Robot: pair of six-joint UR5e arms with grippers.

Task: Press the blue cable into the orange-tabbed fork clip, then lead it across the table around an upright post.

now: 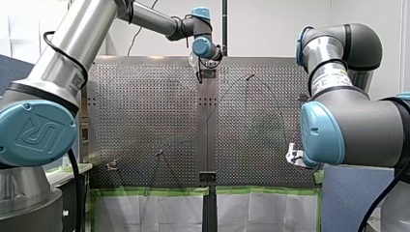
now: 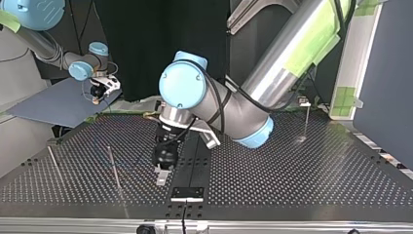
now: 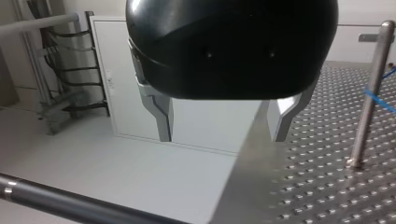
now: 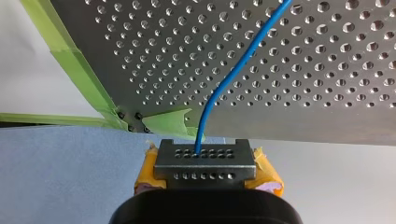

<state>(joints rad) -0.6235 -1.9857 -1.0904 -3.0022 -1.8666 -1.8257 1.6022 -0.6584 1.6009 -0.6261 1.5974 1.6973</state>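
Two arms and two grippers are counted, plus one blue cable (image 4: 243,58) and three thin metal posts in the top view: one at its right (image 2: 306,122) and two at its left (image 2: 115,168) (image 2: 52,160). The right gripper (image 4: 204,154) is seen off the corner of the perforated table (image 4: 303,70), over a blue-grey sheet (image 4: 70,158). Its yellow-padded fingers are clamped together on the cable. From there the cable is led out ahead of the gripper across the table surface. Green tape (image 4: 79,70) is seen along the table edge near it. The left gripper (image 3: 224,137) is black, with two metal fingers held apart and nothing gripped between them. In the top view it is pointed down just above the table's near edge. In the left wrist view one post (image 3: 369,93) is seen beside the gripper with the cable crossing it; whether the cable is touching or wrapped cannot be told. In the front and top views the cable is only faintly made out. A small fixture (image 1: 112,165) at the front view's lower left is too small to identify. The table's middle is partly hidden by the left arm in the top view.
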